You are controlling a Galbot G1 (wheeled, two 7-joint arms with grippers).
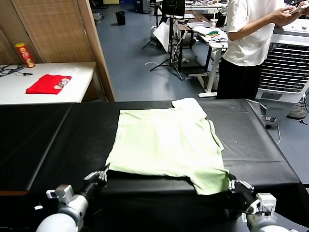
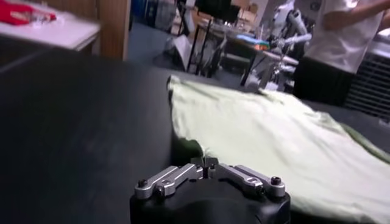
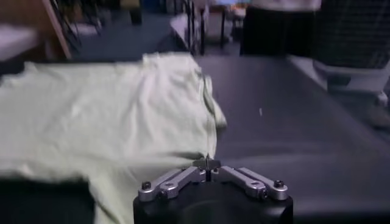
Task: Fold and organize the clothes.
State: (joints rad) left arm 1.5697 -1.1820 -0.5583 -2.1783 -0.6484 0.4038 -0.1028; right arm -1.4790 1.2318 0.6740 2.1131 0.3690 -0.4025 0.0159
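T-shirt: light, limp cotton, will drape and slide on desk. Left gripper and right gripper fingers pressed together, seemingly pinching the near hem corner and the near sleeve respectively; good hold points.

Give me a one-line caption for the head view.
Both grippers, left and right, shut on the mint T-shirt's near corners on the black table.

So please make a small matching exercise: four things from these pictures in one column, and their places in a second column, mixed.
Things:
1. T-shirt
2. left hand
3. right hand
4. red garment

Places:
A. on the white table at the far left
B. shut at the shirt's near left corner
C. spread flat on the black table
D. shut at the shirt's near right corner

Pairs: 1-C, 2-B, 3-D, 4-A
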